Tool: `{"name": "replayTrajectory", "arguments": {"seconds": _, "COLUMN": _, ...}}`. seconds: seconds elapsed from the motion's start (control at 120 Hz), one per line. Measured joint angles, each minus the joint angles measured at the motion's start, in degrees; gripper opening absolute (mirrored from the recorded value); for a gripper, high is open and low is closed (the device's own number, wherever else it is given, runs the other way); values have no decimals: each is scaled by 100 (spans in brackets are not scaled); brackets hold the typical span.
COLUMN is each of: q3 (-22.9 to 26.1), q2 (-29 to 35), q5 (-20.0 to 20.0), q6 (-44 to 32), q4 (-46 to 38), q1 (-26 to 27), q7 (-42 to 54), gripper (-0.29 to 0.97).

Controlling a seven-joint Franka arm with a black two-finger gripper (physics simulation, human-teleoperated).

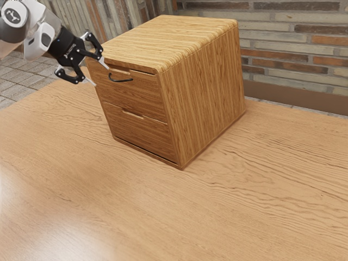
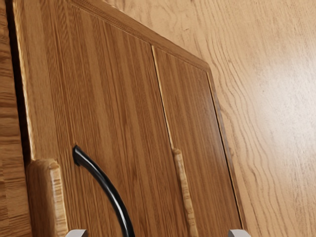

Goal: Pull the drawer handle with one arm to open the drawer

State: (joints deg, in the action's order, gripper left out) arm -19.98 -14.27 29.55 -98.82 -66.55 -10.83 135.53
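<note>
A wooden cabinet (image 1: 201, 81) with two drawers stands on the table. The top drawer (image 1: 136, 92) carries a curved black handle (image 1: 120, 79), which in the wrist view is the black handle (image 2: 106, 190) just ahead of my hand. A thin dark gap runs between this drawer's front and the cabinet top. My black gripper (image 1: 98, 73) is open at the exterior view's left of the handle, close to the drawer front, with nothing between its fingers. Two grey fingertips (image 2: 77, 232) straddle the handle's line without touching it.
The lower drawer (image 1: 138, 128) has a small wooden ridge (image 1: 133, 115) as its pull. The wooden table (image 1: 217, 206) spreads wide in front of the cabinet. A brick wall (image 1: 293, 32) stands behind, and tiled floor (image 1: 22, 76) lies beyond the table's edge.
</note>
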Motion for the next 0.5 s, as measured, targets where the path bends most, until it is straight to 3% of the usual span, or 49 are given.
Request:
{"name": "replayTrajectory", "arguments": {"seconds": 0.175, "q3": -5, "q2": -144, "q5": 263, "q6": -69, "q4": -81, "q1": 11, "q7": -82, "gripper": 34}}
{"name": "replayTrajectory", "arguments": {"seconds": 0.5, "q3": -12, "q2": -270, "q5": 316, "q6": -115, "q4": -194, "q1": -38, "q7": -240, "gripper": 32}}
